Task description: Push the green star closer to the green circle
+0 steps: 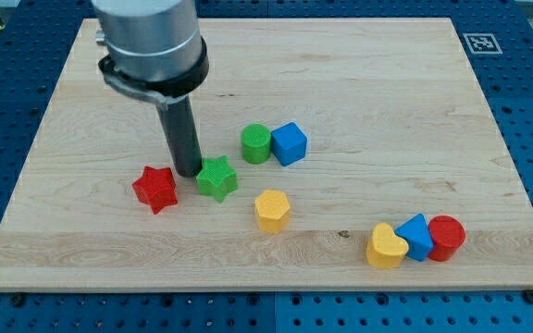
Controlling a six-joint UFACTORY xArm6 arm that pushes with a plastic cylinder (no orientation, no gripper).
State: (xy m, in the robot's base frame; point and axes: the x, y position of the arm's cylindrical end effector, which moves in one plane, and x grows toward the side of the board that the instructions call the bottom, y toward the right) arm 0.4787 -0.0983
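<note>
The green star (pixel 216 178) lies left of the board's middle. The green circle (pixel 255 143) stands a short way up and to the right of it, touching a blue cube (pixel 289 143) on its right. My tip (pixel 189 173) rests on the board just left of the green star, touching or nearly touching its left edge. A red star (pixel 155 189) lies to the tip's lower left.
A yellow hexagon (pixel 272 210) lies below and right of the green star. A yellow heart (pixel 386 247), a blue triangle (pixel 416 237) and a red circle (pixel 447 237) cluster at the lower right. A marker tag (pixel 480 43) lies on the blue surface just right of the wooden board's top right corner.
</note>
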